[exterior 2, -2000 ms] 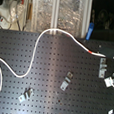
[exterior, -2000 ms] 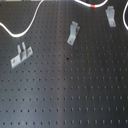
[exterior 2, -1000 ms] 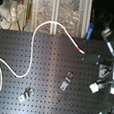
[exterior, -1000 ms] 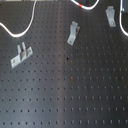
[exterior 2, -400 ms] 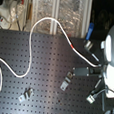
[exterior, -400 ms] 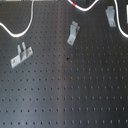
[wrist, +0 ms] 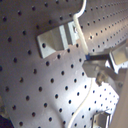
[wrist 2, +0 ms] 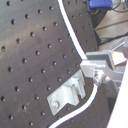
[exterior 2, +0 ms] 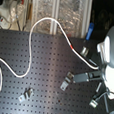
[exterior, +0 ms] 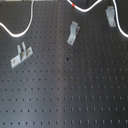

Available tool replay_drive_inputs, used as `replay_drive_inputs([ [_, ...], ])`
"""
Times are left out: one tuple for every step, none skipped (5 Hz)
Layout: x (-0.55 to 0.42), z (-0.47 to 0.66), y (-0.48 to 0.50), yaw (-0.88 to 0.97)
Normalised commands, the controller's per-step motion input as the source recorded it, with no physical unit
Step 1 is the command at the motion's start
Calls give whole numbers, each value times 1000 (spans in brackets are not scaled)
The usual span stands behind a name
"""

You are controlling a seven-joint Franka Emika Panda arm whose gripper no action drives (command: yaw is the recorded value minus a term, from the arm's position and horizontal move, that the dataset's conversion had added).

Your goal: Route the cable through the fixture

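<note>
A long thin white cable (exterior 2: 31,50) is laid in loops over a black perforated metal board (exterior 2: 44,92); in the second exterior view it runs from the left edge up to the board's upper middle and down toward the right, its short red band (exterior 2: 71,46) lying near the upper right. The first exterior view shows no arm at all: only the cable (exterior: 30,22) along the top of the frame, the red band (exterior: 74,6) at top centre, and three small grey metal clips (exterior: 73,33) bolted to the board. The white robot arm (exterior 2: 112,54) is seen only in the second exterior view, at the right edge, bent low over the board. The gripper (wrist 2: 97,67) is shown close up in both wrist views, beside a clip (wrist 2: 67,92), with the cable (wrist 2: 92,95) running up to it. The fingers are closed on the cable.
</note>
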Motion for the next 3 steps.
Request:
replay_drive_inputs([
  [20,387,200,-357],
  [-115,387,231,-134],
  [-138,368,245,-114],
])
